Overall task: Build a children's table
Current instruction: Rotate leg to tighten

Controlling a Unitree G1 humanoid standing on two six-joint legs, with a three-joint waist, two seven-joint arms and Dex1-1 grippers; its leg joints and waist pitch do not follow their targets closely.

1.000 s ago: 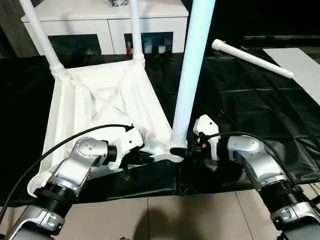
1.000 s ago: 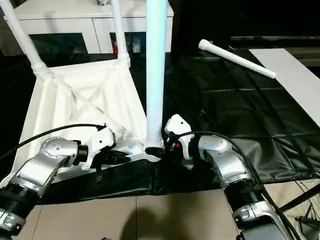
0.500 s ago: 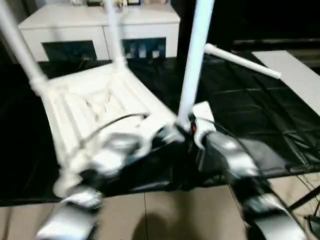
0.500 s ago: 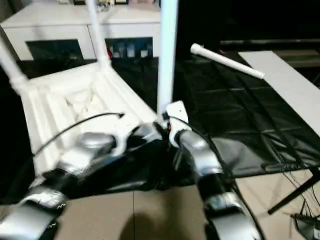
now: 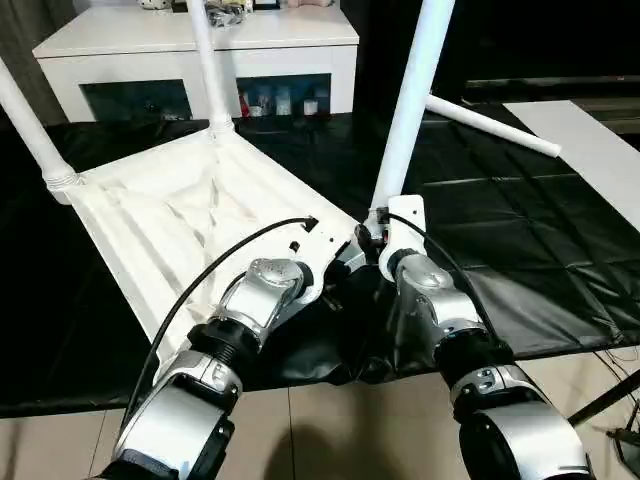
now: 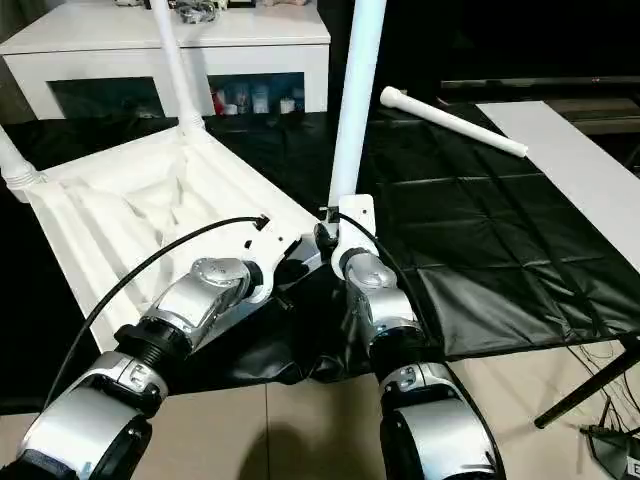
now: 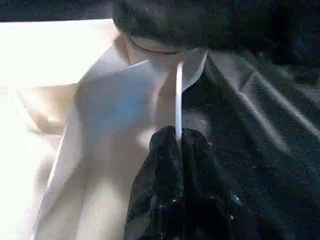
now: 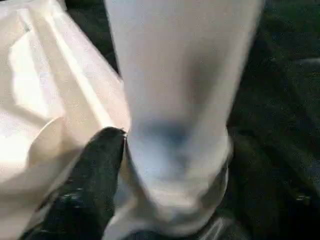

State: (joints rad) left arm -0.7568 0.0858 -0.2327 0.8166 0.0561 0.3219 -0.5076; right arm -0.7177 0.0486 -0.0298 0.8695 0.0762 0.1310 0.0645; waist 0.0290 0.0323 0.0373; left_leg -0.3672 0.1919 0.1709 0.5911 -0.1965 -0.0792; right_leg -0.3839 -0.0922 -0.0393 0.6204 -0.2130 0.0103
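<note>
I note the tabletop (image 5: 190,215) has swung round on the black sheet (image 5: 520,250) since a second ago; its near corner socket (image 5: 372,228) now points further right. The seated leg (image 5: 408,110) leans differently. Both forearms have drawn closer together at that corner.

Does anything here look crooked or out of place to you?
Yes. One long white tube leg lies loose on the black sheet, unfitted. The white plastic tabletop lies upside down, three legs pointing up; the nearest leans.
</note>
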